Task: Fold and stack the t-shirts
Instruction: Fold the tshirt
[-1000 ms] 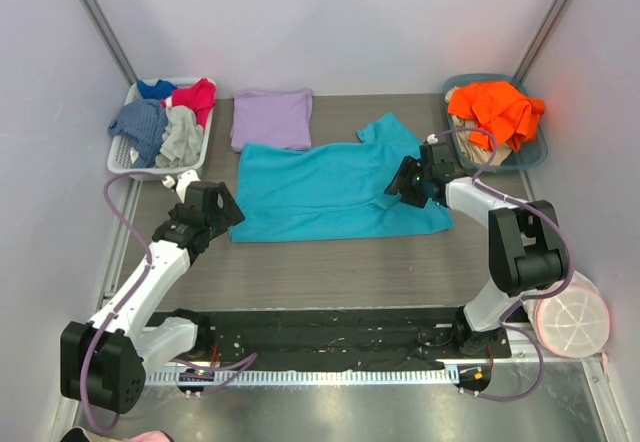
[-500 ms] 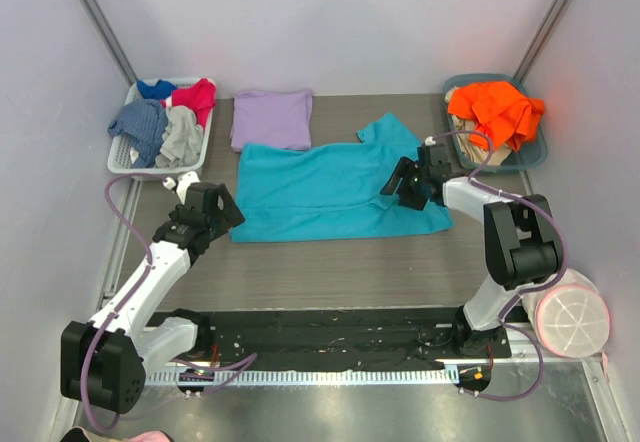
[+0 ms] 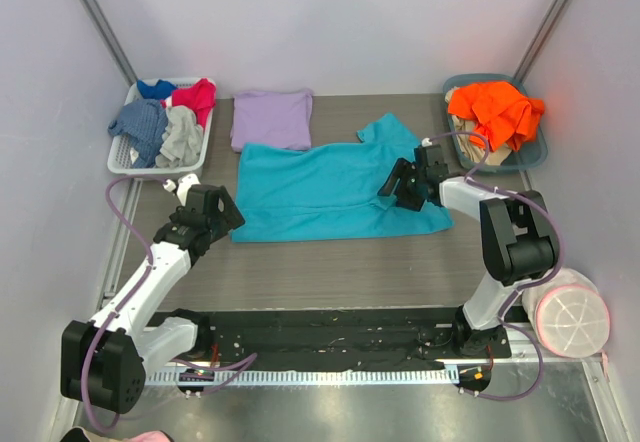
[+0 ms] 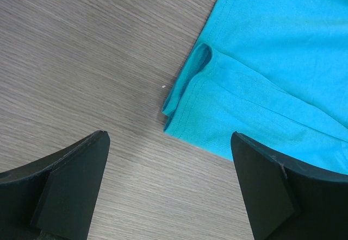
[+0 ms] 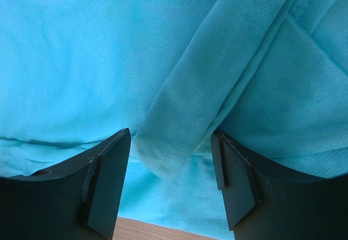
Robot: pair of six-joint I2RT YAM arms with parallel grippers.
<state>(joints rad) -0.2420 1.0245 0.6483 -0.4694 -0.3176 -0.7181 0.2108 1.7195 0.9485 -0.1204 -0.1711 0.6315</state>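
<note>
Teal knit t-shirt on woodgrain table, left jaws wide apart, right jaws parted astride its fold

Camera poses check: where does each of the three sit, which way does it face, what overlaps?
Top external: high behind the bases, looking down on the table; shows left arm, right arm, left gripper, right gripper, teal t-shirt, lavender t-shirt.
Left wrist: on the left arm, facing down at the teal t-shirt's near-left corner and bare wood; own fingers apart.
Right wrist: on the right arm, close over a fold of the teal t-shirt; own fingers apart.
Shared: all three see the teal t-shirt.
</note>
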